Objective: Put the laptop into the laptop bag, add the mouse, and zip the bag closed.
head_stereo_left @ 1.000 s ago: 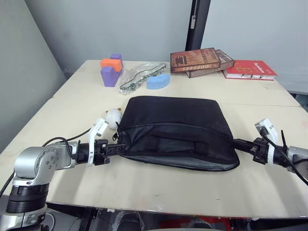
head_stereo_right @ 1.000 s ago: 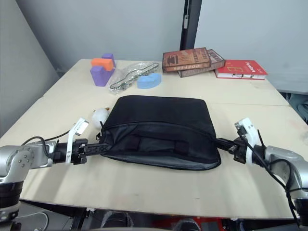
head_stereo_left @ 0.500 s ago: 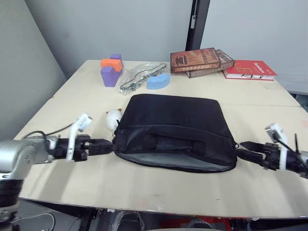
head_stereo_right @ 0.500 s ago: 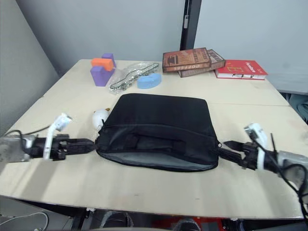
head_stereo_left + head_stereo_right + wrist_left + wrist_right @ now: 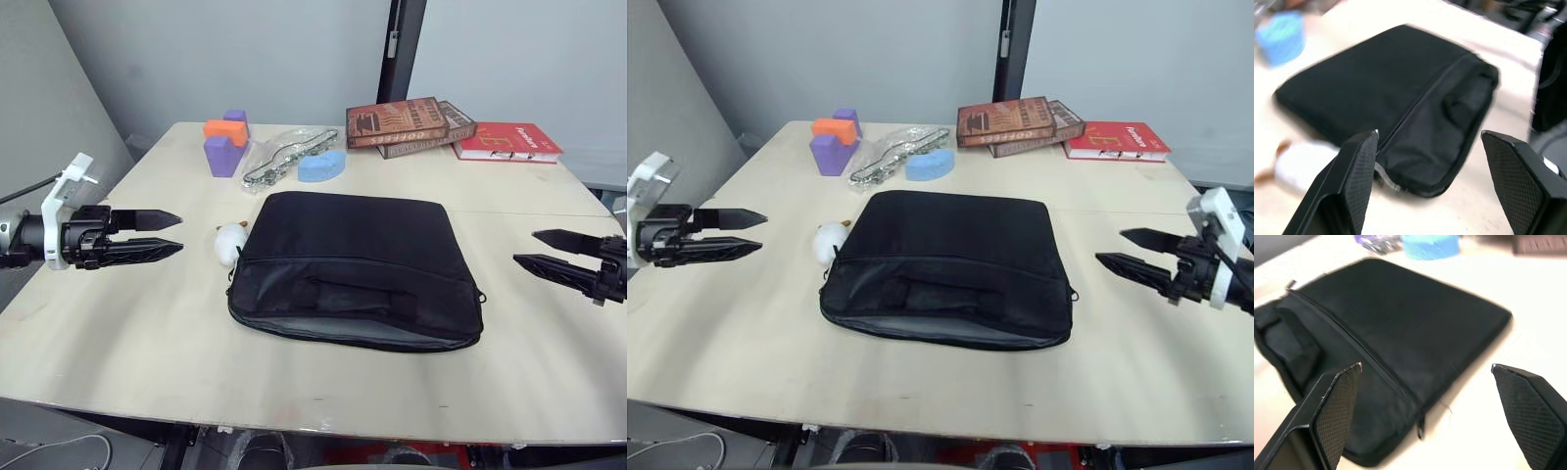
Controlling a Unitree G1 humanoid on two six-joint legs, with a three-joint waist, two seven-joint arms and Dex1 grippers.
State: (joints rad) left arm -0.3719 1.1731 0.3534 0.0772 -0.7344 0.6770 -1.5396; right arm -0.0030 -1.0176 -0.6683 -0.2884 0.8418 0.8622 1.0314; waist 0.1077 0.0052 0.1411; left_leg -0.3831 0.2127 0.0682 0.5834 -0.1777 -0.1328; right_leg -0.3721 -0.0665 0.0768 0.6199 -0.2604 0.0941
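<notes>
The black laptop bag (image 5: 353, 269) lies flat in the middle of the table, handles toward the near side, with a grey strip along its near edge. Its zipper line runs the length of the bag (image 5: 1400, 323), and a small pull hangs at one end (image 5: 1421, 426). The laptop and the mouse are hidden or out of view. My left gripper (image 5: 179, 232) hovers open well off the bag's left side, pointing at it. Off the bag's right end, my right gripper (image 5: 1109, 246) is open and empty too. Both wrist views look at the bag (image 5: 1376, 83) between spread fingers (image 5: 1359, 181).
A matte white egg-shaped lump (image 5: 231, 242) with a tan tip rests against the bag's left edge. At the back stand purple and orange blocks (image 5: 225, 142), a clear plastic bag with a chain (image 5: 284, 155), a blue block (image 5: 321, 166), stacked books (image 5: 407, 122) and a red book (image 5: 507, 142).
Both grippers were shut at the bag's two ends; they have opened and drawn away outward, the left one far to the left, the right one to the right. The bag stays put.
</notes>
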